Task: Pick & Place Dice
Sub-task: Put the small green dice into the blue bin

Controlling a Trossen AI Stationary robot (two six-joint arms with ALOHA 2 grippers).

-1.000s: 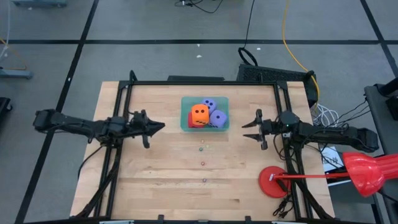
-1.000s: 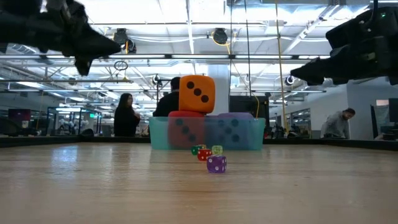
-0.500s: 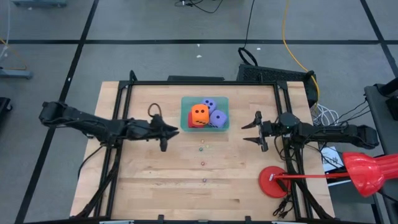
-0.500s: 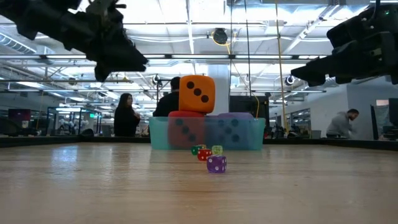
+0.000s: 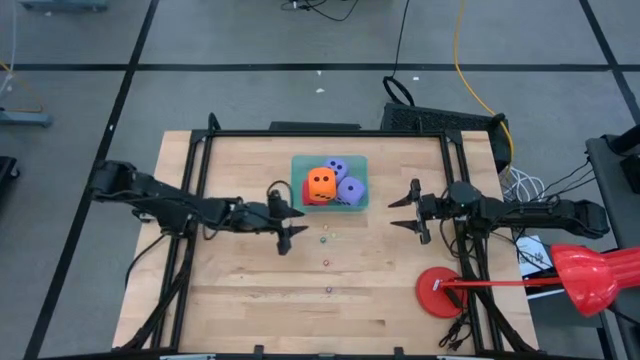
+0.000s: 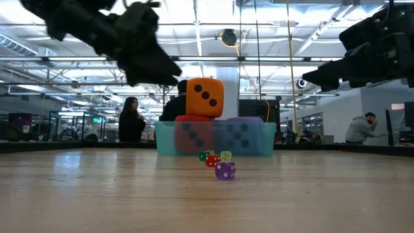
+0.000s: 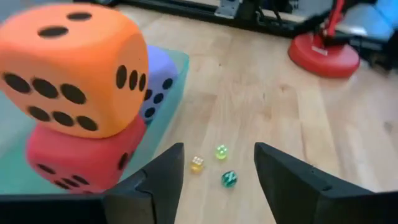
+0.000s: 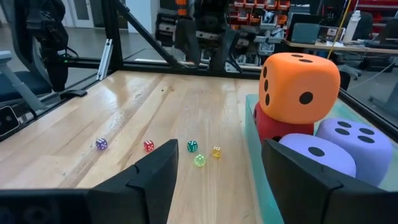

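The four big dice sit in a teal tray (image 5: 329, 202) at the table's far middle. The orange die (image 5: 320, 183) rests on top of the red die (image 7: 74, 155), and two purple-blue dice (image 5: 349, 189) (image 5: 338, 167) lie beside them. My left gripper (image 5: 295, 226) is open and hovers above the table just left of the tray's near corner. In its wrist view the orange die (image 7: 68, 62) fills the left side. My right gripper (image 5: 393, 213) is open and hangs in the air to the right of the tray, pointing at it.
Several tiny coloured dice (image 5: 324, 238) (image 5: 326, 263) (image 5: 328, 290) lie on the wood near the tray; the left wrist view shows three (image 7: 221, 151) just ahead of its fingers. A red round disc (image 5: 440, 292) stands near the right near corner. People stand in the room beyond the table.
My left gripper has travelled toward the table's right and a little toward the near edge, from the left side up to the tray's near left corner, opening on the way. The dice and tray have not moved.
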